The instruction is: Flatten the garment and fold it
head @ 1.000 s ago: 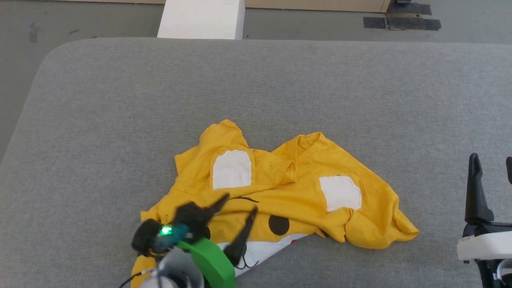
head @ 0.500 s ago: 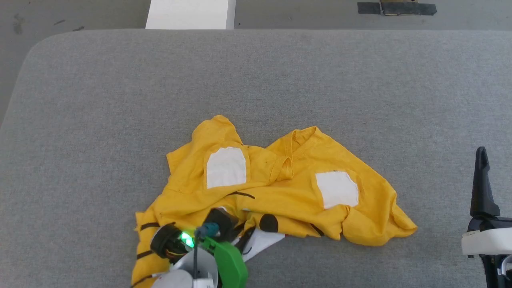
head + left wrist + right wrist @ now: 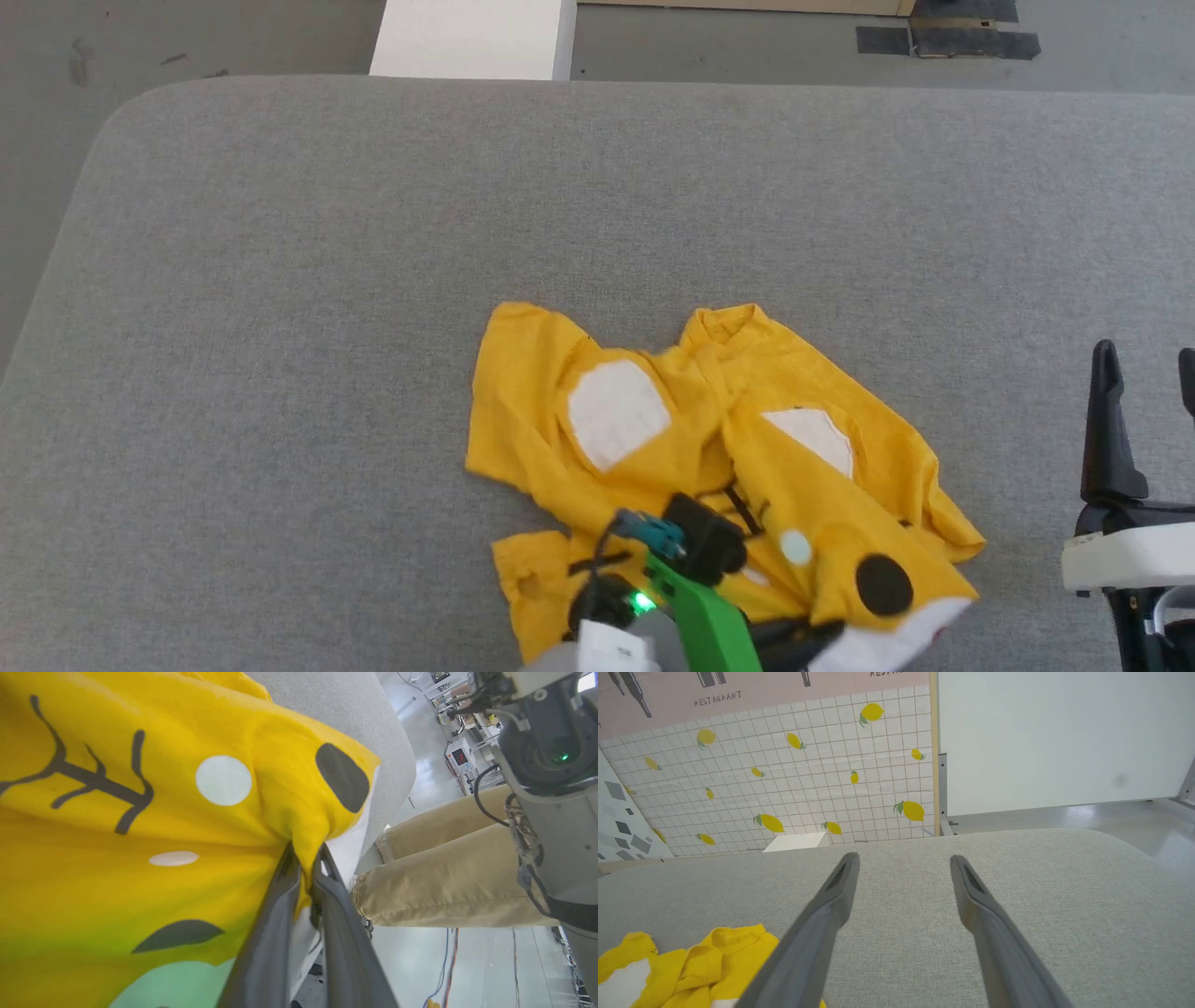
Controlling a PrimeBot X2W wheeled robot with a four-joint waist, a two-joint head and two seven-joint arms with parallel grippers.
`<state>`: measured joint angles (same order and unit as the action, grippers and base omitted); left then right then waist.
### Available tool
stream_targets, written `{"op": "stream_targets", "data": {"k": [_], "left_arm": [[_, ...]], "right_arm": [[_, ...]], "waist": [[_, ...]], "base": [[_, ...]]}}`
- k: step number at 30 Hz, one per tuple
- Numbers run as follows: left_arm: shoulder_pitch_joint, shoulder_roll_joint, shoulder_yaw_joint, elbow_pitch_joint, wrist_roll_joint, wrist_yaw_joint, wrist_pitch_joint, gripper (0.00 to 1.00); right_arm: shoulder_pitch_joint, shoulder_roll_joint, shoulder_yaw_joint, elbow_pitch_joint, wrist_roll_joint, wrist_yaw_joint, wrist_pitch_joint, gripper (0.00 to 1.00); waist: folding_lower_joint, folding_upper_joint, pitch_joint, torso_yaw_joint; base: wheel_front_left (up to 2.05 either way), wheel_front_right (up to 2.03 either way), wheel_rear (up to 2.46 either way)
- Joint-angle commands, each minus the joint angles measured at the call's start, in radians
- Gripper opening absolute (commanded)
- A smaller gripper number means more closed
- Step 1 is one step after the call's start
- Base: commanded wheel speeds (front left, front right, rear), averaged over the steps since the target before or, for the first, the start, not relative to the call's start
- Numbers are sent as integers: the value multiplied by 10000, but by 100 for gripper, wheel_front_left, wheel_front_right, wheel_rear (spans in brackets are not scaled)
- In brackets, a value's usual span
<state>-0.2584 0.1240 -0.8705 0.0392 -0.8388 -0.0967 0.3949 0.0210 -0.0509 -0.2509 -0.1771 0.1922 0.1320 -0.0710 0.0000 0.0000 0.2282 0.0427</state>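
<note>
On the left, the left end effector (image 3: pixel 306 856) has its two dark fingers pressed together on a pinch of the T-shirt (image 3: pixel 140 826), right by the black dot (image 3: pixel 342 777) at the near edge. This looks like the flattening step. The bright yellow T-shirt lies crumpled toward the front of the grey bench (image 3: pixel 327 280): thin, soft jersey bunched in rounded folds, white patches (image 3: pixel 616 411) skewed. Next call, I'd say: draw that pinched edge outward gently, so the folds open rather than the whole heap sliding. Over right, the right end effector (image 3: pixel 903 861) hovers above the bare felt-like surface, fingers spread wide, holding nothing, clear of the cloth.
</note>
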Motion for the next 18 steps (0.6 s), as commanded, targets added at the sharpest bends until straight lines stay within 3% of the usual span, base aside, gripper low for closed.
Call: {"op": "stream_targets", "data": {"k": [1, 2, 3, 4, 9, 12, 16, 18], "left_arm": [[-83, -144, -109, 218, -176, -79, 52, 0], [-32, -271, -182, 447, -355, -99, 54, 0], [-16, -358, -198, 627, -444, -102, -12, 40], [-59, -437, -182, 840, -405, -59, -198, 100], [-332, -587, 165, 1277, -222, 107, -1172, 100], [-572, -407, 958, 1006, -198, 409, -1815, 100], [-1096, 509, 2370, 437, 577, 1288, -3007, 100], [-1437, 1233, 2875, 314, 1305, 1716, -3456, 100]], "right_arm": [[-102, 7, 41, 54, 45, -13, -67, 100], [-83, 7, 47, 95, 48, -13, -65, 100], [-68, 7, 52, 130, 45, -13, -60, 100], [-51, 7, 62, 168, 40, -13, -53, 100], [69, 7, 30, 254, 21, -13, -9, 100], [168, 7, -14, 255, 13, -13, 21, 100], [240, 7, 0, 190, 45, -13, 57, 100], [250, 7, 35, 115, 30, -13, 86, 100]], "waist": [[0, 0, -37, -38], [0, 0, -66, -61], [0, 0, -96, -80], [0, 0, -135, -105], [0, 0, -348, -123], [0, 0, -456, -93], [0, 0, -423, -17], [0, 0, -325, 14]], "base": [[0, 0, 0], [0, 0, 0], [0, 0, 0], [0, 0, 0], [0, 0, 0], [0, 0, 0], [0, 0, 0], [0, 0, 0]]}}
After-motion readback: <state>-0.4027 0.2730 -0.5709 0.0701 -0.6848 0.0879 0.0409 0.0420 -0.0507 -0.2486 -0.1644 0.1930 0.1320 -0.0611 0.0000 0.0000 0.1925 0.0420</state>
